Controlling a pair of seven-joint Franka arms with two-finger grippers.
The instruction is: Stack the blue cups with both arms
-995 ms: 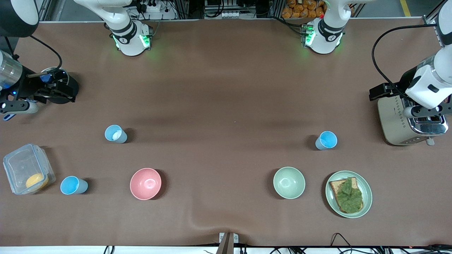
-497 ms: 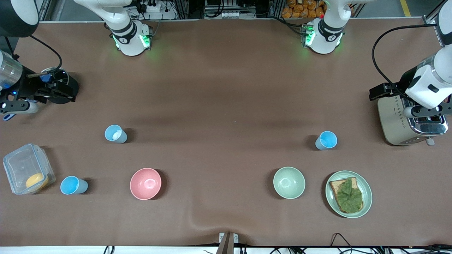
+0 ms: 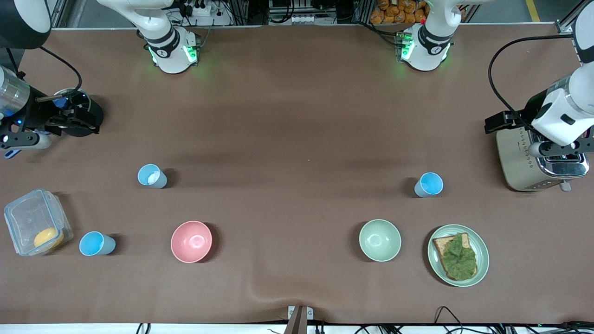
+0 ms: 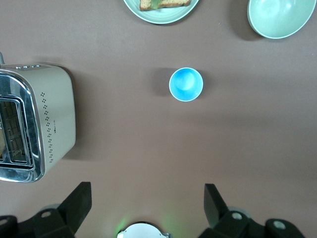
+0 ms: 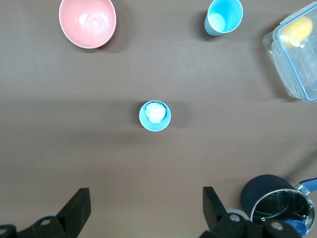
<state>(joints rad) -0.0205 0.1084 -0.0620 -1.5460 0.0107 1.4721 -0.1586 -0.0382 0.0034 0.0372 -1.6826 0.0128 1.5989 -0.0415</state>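
Three blue cups stand upright and apart on the table [image 3: 297,116]: a white-patched cup [image 3: 151,176] at mid-left of the front view, a second cup [image 3: 96,244] at lower left beside the clear box [image 3: 37,228], a third cup [image 3: 429,184] at mid-right near the toaster [image 3: 538,160]. The left pincer [image 4: 147,210] hangs with fingers apart over the table at the toaster; the right pincer [image 5: 146,210] hangs with fingers apart beside the dark pot [image 5: 275,201].

light: bright, even, from overhead | shadows: soft, short beside each blue cup [image 3: 151,176] | glare: toaster [image 4: 22,130] chrome | focus: sharp in all views
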